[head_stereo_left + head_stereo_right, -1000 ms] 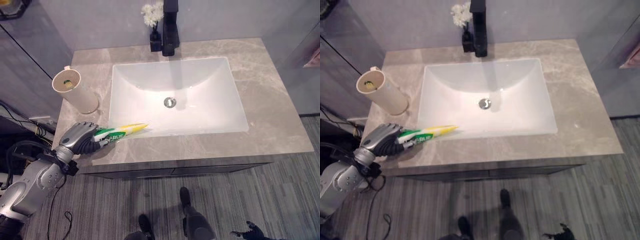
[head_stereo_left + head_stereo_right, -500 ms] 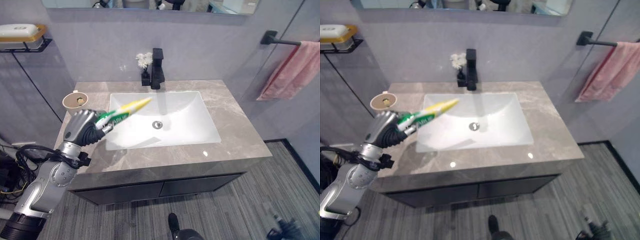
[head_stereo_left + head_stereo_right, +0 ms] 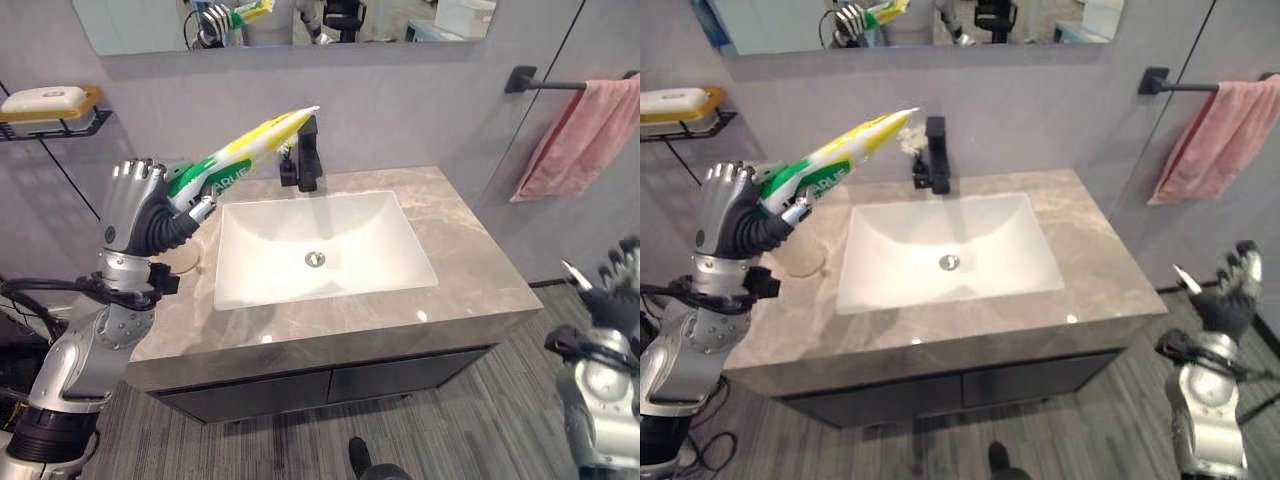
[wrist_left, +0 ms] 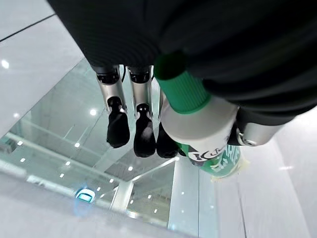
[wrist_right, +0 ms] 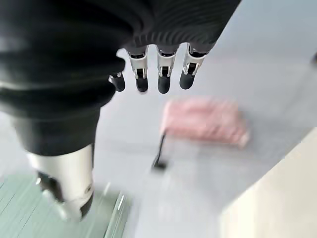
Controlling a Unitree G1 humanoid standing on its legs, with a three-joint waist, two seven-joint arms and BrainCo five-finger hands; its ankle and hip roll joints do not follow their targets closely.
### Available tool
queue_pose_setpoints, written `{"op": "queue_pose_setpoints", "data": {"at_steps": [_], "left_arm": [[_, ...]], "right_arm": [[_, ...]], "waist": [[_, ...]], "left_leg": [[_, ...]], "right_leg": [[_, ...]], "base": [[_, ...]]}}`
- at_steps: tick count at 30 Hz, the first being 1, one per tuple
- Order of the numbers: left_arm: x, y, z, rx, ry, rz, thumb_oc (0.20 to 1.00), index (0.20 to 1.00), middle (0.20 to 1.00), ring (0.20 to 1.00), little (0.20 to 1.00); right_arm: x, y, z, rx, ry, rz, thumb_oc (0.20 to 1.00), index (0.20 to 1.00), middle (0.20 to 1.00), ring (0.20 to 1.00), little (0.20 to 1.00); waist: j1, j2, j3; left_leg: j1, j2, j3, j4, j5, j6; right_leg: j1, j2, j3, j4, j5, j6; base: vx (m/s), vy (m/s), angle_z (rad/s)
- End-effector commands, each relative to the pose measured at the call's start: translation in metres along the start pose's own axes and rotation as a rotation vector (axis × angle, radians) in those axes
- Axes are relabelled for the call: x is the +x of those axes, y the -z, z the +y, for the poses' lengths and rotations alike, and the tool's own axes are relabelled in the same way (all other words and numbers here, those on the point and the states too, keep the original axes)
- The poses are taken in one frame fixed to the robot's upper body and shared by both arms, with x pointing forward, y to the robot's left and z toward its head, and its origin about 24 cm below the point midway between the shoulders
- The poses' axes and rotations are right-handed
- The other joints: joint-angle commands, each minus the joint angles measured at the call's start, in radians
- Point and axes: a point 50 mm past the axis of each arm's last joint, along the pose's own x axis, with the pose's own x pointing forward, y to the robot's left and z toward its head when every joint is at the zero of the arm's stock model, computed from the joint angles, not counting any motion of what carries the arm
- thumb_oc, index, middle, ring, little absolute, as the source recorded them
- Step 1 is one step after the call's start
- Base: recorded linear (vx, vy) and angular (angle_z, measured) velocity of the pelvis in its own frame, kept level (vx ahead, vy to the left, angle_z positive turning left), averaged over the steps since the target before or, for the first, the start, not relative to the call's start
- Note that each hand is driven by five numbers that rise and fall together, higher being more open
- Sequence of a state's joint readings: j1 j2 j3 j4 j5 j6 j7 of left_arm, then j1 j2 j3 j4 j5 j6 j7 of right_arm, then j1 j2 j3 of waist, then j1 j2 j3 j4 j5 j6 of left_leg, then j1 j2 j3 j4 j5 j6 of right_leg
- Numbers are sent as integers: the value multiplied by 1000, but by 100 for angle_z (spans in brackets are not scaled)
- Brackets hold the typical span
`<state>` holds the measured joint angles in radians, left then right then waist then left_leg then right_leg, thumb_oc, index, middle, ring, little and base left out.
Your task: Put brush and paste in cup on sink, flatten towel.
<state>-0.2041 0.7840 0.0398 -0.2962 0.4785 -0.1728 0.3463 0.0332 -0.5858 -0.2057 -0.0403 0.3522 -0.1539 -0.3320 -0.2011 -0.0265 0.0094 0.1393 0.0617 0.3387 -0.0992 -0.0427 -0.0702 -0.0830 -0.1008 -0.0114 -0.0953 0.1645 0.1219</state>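
Paste: clamped in my left hand, raised high.
Cup: I'd tilt the tube, lower it squarely in.
Right hand: fingers relaxed, moving.

The cup sits mostly hidden behind the left robot hand; the pink towel is cut off by the edge.

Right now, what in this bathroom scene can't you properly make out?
- Cup: mostly hidden behind the left hand and toothpaste tube; its contents can't be seen.
- Right hand: empty, its fingers blurred by motion.
- Pink towel: cut off by the head views' right edge, blurred in the right wrist view.
- Toothbrush: can't be made out.
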Motion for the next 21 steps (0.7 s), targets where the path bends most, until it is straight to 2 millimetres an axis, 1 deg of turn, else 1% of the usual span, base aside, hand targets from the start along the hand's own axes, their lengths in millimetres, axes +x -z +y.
{"op": "queue_pose_setpoints", "data": {"at_steps": [1, 2, 3, 4, 5, 6, 7, 8, 9, 10, 11, 12, 13, 16, 17, 18, 19, 20, 21], "left_arm": [[37, -18, 24, -38, -127, -154, 200, 200, 200, 200, 200], [42, -22, 22, -58, -101, -173, 200, 200, 200, 200, 200], [47, -24, 21, -61, -92, -188, 200, 200, 200, 200, 200], [53, -30, 21, -65, -83, -230, 200, 200, 200, 200, 200], [57, -34, 22, -65, -81, -256, 200, 200, 200, 200, 200], [63, -39, 20, -88, -79, -284, 200, 200, 200, 200, 200], [69, -41, 22, -81, -69, -305, 200, 200, 200, 200, 200], [74, -47, 24, -67, -56, -351, 200, 200, 200, 200, 200], [76, -49, 24, -61, -54, -367, 200, 200, 200, 200, 200], [78, -52, 25, -53, -51, -388, 200, 200, 200, 200, 200], [80, -54, 25, -39, -49, -411, 200, 200, 200, 200, 200], [81, -56, 27, -30, -54, -426, 200, 200, 200, 200, 200], [83, -59, 30, -18, -59, -456, 200, 200, 200, 200, 200], [85, -61, 34, -4, -69, -484, 200, 200, 200, 200, 200], [87, -61, 35, 2, -66, -491, 200, 200, 200, 200, 200], [88, -62, 35, 3, -66, -492, 200, 200, 200, 200, 200], [89, -61, 35, 11, -55, -495, 200, 200, 200, 200, 200], [89, -61, 35, 12, -55, -496, 200, 200, 200, 200, 200], [89, -60, 35, 27, -49, -496, 200, 200, 200, 200, 200]], "right_arm": [[33, -26, 24, 107, -178, -91, 1000, 1000, 1000, 1000, 1000], [36, -28, 42, 135, -309, -57, 1000, 1000, 1000, 1000, 1000], [41, -31, 55, 158, -387, -49, 1000, 1000, 1000, 1000, 1000], [42, -36, 74, 249, -497, -31, 1000, 1000, 1000, 1000, 1000], [44, -38, 81, 299, -534, -12, 1000, 1000, 1000, 1000, 1000], [44, -45, 103, 476, -595, 0, 1000, 1000, 1000, 1000, 1000], [44, -54, 119, 514, -679, -4, 1000, 1000, 1000, 1000, 1000], [40, -79, 146, 583, -828, -57, 1000, 1000, 1000, 1000, 1000], [38, -88, 155, 614, -875, -79, 1000, 1000, 1000, 1000, 1000], [34, -104, 169, 659, -961, -116, 1000, 1000, 1000, 1000, 1000], [33, -122, 181, 685, -1014, -171, 1000, 1000, 1000, 1000, 1000], [33, -130, 187, 707, -1037, -192, 1000, 1000, 1000, 1000, 1000], [30, -146, 197, 752, -1078, -238, 1000, 1000, 1000, 1000, 1000], [23, -167, 210, 842, -1122, -299, 1000, 1000, 1000, 1000, 1000], [19, -175, 217, 869, -1149, -313, 1000, 1000, 1000, 1000, 1000], [19, -175, 217, 870, -1148, -314, 1000, 1000, 1000, 1000, 1000], [15, -183, 220, 894, -1176, -341, 1000, 1000, 1000, 1000, 1000], [15, -183, 220, 895, -1175, -341, 1000, 1000, 1000, 1000, 1000], [11, -189, 220, 919, -1191, -372, 1000, 1000, 1000, 1000, 1000]], "waist": [[31, 0, 6], [50, -6, 3], [56, -8, 6], [68, -5, 6], [73, -8, 6], [82, -9, 10], [92, -11, 10], [106, -10, 9], [109, -9, 9], [118, -6, 8], [127, -10, 6], [131, -10, 7], [140, -9, 6], [149, -10, 5], [151, -13, 6], [151, -14, 7], [154, -15, 6], [154, -16, 7], [154, -15, 8]], "left_leg": [[60, -8, -62, 12, -63, -1], [61, -9, -65, 12, -58, -2], [64, -9, -66, 12, -57, -3], [72, -7, -69, 12, -59, -4], [68, -9, -69, 12, -52, -5], [71, -9, -73, 12, -50, -5], [68, -10, -75, 12, -45, -7], [67, -11, -80, 12, -41, -9], [65, -11, -82, 12, -39, -10], [69, -9, -85, 12, -44, -11], [63, -11, -88, 12, -36, -12], [62, -12, -91, 12, -35, -12], [61, -12, -94, 12, -35, -12], [58, -13, -100, 12, -33, -13], [56, -15, -103, 12, -31, -14], [56, -15, -103, 12, -31, -14], [53, -16, -107, 12, -31, -14], [53, -16, -107, 12, -30, -14], [52, -17, -110, 12, -32, -13]], "right_leg": [[63, -23, -40, 8, -60, 60], [67, -25, -46, 8, -61, 58], [72, -26, -50, 8, -62, 58], [80, -25, -55, 8, -67, 58], [79, -27, -55, 8, -63, 56], [84, -28, -59, 8, -66, 54], [85, -31, -64, 8, -65, 53], [88, -34, -71, 8, -66, 52], [89, -36, -75, 8, -67, 52], [97, -36, -82, 8, -72, 52], [96, -40, -87, 8, -69, 50], [98, -41, -89, 8, -70, 50], [100, -43, -94, 8, -71, 50], [102, -45, -101, 8, -73, 49], [103, -47, -104, 8, -74, 48], [103, -47, -105, 8, -74, 48], [104, -49, -108, 8, -74, 48], [105, -49, -109, 8, -75, 48], [107, -51, -111, 8, -75, 48]], "base": [[-31, -29, 3], [-31, -31, 0], [-23, -25, 6], [-31, -21, 15], [-31, -26, 22], [-49, -34, 23], [-27, -35, 13], [-19, -26, 9], [12, -18, 10], [16, -22, 32], [19, -19, 34], [9, -23, 38], [21, -9, 24], [33, -6, 11], [11, 4, 4], [0, 0, 0], [0, 0, 0], [37, 12, 2], [32, 18, 0]]}}
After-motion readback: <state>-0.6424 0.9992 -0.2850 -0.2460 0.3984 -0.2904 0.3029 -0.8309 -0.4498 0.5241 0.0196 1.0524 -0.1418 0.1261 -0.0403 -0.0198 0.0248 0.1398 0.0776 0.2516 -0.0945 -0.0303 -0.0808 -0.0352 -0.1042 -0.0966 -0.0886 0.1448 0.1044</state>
